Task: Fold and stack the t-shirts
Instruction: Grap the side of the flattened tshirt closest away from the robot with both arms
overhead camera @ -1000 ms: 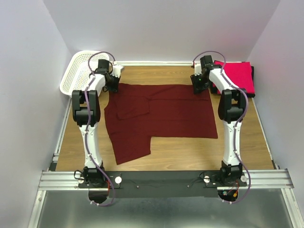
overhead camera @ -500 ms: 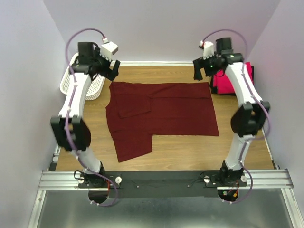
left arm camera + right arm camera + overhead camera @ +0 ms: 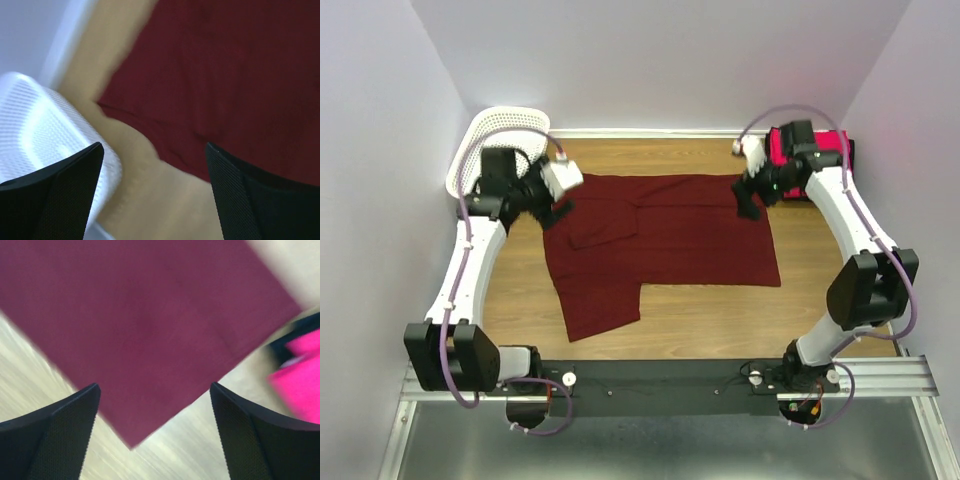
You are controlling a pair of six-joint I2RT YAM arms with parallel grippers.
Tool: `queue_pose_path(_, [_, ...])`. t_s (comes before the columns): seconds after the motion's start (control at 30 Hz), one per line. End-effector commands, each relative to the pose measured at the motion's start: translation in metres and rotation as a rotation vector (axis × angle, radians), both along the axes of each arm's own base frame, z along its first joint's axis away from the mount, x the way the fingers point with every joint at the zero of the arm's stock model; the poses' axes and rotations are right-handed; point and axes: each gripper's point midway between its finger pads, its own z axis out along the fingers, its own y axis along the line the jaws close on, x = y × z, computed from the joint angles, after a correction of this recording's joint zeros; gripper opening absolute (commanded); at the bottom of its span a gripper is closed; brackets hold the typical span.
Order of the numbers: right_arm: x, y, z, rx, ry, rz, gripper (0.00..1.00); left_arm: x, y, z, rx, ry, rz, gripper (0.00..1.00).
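Wooden table (image 3: 700,310), maroon t-shirt (image 3: 670,240) spread flat, white basket (image 3: 505,125) back-left, pink t-shirt (image 3: 832,145) back-right

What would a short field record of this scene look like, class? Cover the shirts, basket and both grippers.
maroon t-shirt: partly folded, flat on the table
pink t-shirt: far right corner
basket: white mesh, far left corner
left gripper: open, empty, over the maroon t-shirt's far left edge
right gripper: open, empty, over its far right corner

Left gripper (image 3: 558,210) and right gripper (image 3: 750,203) released maroon t-shirt (image 3: 670,240).
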Motion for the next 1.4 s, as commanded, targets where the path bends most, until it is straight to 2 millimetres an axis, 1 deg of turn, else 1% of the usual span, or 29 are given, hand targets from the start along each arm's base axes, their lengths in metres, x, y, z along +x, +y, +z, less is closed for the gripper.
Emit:
queue_pose_path(0.0, [-0.065, -0.024, -0.047, -0.174, 0.104, 0.168, 0.93, -0.071, 0.015, -0.094, 0.235, 0.203, -0.192, 0.86])
queue_pose_path(0.03, [-0.084, -0.028, -0.069, -0.191, 0.167, 0.181, 0.84, -0.084, 0.023, -0.116, 0.302, 0.219, -0.214, 0.82])
queue_pose_path(0.1, [-0.099, -0.033, -0.084, -0.233, 0.191, 0.215, 0.72, -0.093, 0.027, -0.130, 0.329, 0.232, -0.221, 0.79])
queue_pose_path(0.13, [-0.105, -0.036, -0.093, -0.248, 0.207, 0.217, 0.62, -0.094, 0.028, -0.134, 0.335, 0.226, -0.223, 0.76])
queue_pose_path(0.17, [-0.119, -0.041, -0.111, -0.266, 0.248, 0.234, 0.58, -0.101, 0.028, -0.143, 0.331, 0.253, -0.228, 0.74])
queue_pose_path(0.2, [-0.126, -0.044, -0.120, -0.281, 0.260, 0.232, 0.55, -0.103, 0.027, -0.147, 0.327, 0.264, -0.231, 0.73])
queue_pose_path(0.23, [-0.122, -0.049, -0.125, -0.312, 0.234, 0.229, 0.53, -0.104, 0.027, -0.150, 0.320, 0.276, -0.232, 0.71])
queue_pose_path(0.27, [-0.124, -0.052, -0.131, -0.327, 0.236, 0.231, 0.52, -0.105, 0.026, -0.154, 0.314, 0.294, -0.234, 0.70])
queue_pose_path(0.3, [-0.128, -0.057, -0.141, -0.353, 0.241, 0.237, 0.52, -0.106, 0.026, -0.157, 0.313, 0.307, -0.235, 0.70])
queue_pose_path(0.4, [-0.128, -0.061, -0.152, -0.382, 0.247, 0.253, 0.51, -0.108, 0.029, -0.166, 0.330, 0.332, -0.235, 0.69])
queue_pose_path(0.47, [-0.132, -0.067, -0.162, -0.413, 0.270, 0.261, 0.49, -0.109, 0.033, -0.172, 0.349, 0.343, -0.228, 0.69])
queue_pose_path(0.5, [-0.130, -0.071, -0.165, -0.436, 0.266, 0.263, 0.49, -0.109, 0.035, -0.173, 0.358, 0.340, -0.227, 0.69])
queue_pose_path(0.53, [-0.136, -0.073, -0.170, -0.443, 0.283, 0.272, 0.47, -0.110, 0.037, -0.176, 0.371, 0.344, -0.223, 0.69])
queue_pose_path(0.77, [-0.150, -0.081, -0.182, -0.478, 0.300, 0.287, 0.46, -0.114, 0.043, -0.188, 0.404, 0.365, -0.217, 0.69])
queue_pose_path(0.83, [-0.150, -0.082, -0.183, -0.487, 0.292, 0.289, 0.46, -0.114, 0.044, -0.191, 0.405, 0.368, -0.215, 0.69])
queue_pose_path(0.9, [-0.151, -0.083, -0.186, -0.492, 0.292, 0.289, 0.46, -0.114, 0.045, -0.195, 0.408, 0.374, -0.207, 0.67])
queue_pose_path(1.03, [-0.153, -0.083, -0.190, -0.491, 0.298, 0.288, 0.41, -0.117, 0.045, -0.204, 0.407, 0.396, -0.211, 0.58])
queue_pose_path(1.2, [-0.150, -0.082, -0.193, -0.488, 0.304, 0.283, 0.23, -0.117, 0.044, -0.212, 0.413, 0.403, -0.233, 0.56])
queue_pose_path(1.23, [-0.148, -0.082, -0.192, -0.489, 0.302, 0.279, 0.17, -0.116, 0.043, -0.214, 0.412, 0.405, -0.237, 0.56])
queue_pose_path(1.37, [-0.146, -0.083, -0.193, -0.493, 0.309, 0.272, 0.08, -0.113, 0.038, -0.215, 0.397, 0.414, -0.252, 0.55])
